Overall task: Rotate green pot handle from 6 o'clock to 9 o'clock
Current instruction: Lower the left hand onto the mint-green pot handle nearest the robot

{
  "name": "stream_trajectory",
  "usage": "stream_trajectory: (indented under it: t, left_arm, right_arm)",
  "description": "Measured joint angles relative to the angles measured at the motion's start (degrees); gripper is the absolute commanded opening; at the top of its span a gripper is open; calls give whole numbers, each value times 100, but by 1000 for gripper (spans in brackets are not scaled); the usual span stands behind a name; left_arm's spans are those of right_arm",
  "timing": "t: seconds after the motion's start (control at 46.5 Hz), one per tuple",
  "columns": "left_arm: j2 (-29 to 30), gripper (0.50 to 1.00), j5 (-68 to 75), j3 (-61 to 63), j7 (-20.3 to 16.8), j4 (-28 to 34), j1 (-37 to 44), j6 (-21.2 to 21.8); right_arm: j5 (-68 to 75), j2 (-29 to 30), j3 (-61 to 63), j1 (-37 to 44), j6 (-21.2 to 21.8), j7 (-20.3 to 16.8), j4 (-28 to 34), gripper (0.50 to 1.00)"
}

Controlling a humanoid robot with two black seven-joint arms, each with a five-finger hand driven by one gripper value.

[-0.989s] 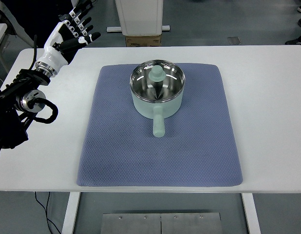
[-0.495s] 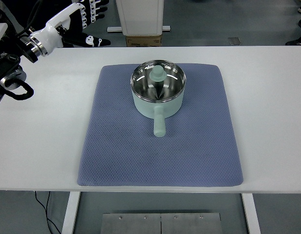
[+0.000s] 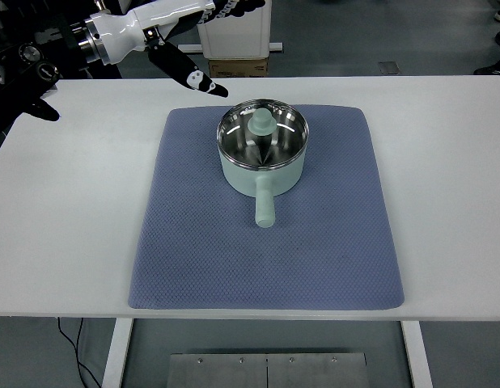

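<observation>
Below and to the right of the left hand (image 3: 203, 18), well apart from it, the green pot (image 3: 261, 153) sits on the far half of a blue mat (image 3: 266, 242) on the white desk (image 3: 72, 210), its handle (image 3: 264, 204) pointing toward the robot at six o'clock and a pale green knob (image 3: 260, 123) showing inside its steel bowl. That hand reaches in over the desk's far edge holding nothing, one dark finger (image 3: 192, 74) stretched down toward the pot; most of the hand is cut off, so I cannot tell how the rest is set.
</observation>
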Motion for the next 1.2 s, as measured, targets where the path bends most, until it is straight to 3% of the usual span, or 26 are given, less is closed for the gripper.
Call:
stream_trajectory:
  t: [0.151,0.538,1.011,1.204]
  left_arm:
    - [-22,1000,1020,16,-126,-412,23,-2]
    - [-28,1000,1897,686,-125,-1468,-392,-25]
    - [-894,1000,2783,1715,-124,-1469,-1345,-18]
    - [-980,1000,2776,2288,-124,-1458,-1480,-14]
  right_arm:
    - [0,0,0,0,0,-1,1,1000]
    - [0,0,0,2,0,-1,1,1000]
    - [0,0,-1,2,0,5,1,1000]
    - [0,0,0,2,0,3,1,1000]
